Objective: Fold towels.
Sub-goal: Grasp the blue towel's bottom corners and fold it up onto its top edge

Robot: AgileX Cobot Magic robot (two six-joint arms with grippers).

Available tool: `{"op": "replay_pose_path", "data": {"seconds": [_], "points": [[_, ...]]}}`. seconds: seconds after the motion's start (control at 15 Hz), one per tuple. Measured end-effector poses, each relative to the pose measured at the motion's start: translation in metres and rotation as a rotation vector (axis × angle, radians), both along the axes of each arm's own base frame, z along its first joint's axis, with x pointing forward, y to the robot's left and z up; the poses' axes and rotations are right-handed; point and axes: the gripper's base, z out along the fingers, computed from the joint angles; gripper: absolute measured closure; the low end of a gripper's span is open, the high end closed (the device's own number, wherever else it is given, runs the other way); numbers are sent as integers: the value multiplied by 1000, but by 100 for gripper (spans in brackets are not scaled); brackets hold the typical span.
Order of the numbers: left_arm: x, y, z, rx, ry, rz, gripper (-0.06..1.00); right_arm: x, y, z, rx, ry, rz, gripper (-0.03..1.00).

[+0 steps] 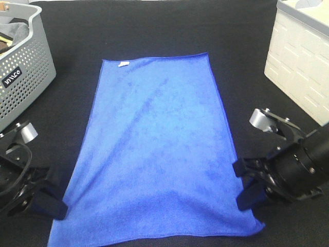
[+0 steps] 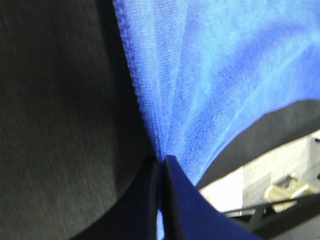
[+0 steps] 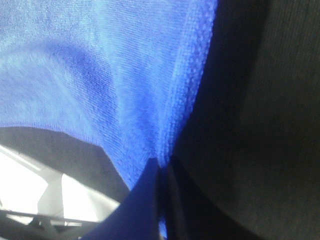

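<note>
**Both tools pinching the towel's long hems**

The blue towel (image 1: 154,154) is spread over the black desk (image 1: 154,31) with its near end held up, its long edges running away from the robot. The left tool (image 1: 55,203) and right tool (image 1: 241,184) are each clamping tight on a long hem near the near corners. Bare desk is showing beyond the far hem and along both sides, up to the grey basket (image 1: 25,77) and white basket (image 1: 298,67). A small white tag (image 1: 123,64) is sitting at the far hem. The grey basket's label (image 1: 11,78) is carrying white lettering I cannot read.
</note>
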Motion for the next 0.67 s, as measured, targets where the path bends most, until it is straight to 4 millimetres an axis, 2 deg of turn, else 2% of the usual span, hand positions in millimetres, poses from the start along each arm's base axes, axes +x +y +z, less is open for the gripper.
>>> {"op": "replay_pose_path", "data": {"seconds": [0.13,0.33,0.47,0.67], "points": [[-9,1,5,-11,9,-7,94,-19,-4,-1,1,31,-7,97],[-37,6,8,-6,11,-11,94,-39,-9,-1,-1,43,-14,97],[-49,8,13,-10,-12,4,94,-41,-10,5,1,-1,-21,97],[-40,11,15,15,-74,99,94,-35,-12,6,-18,-41,-38,97]]}}
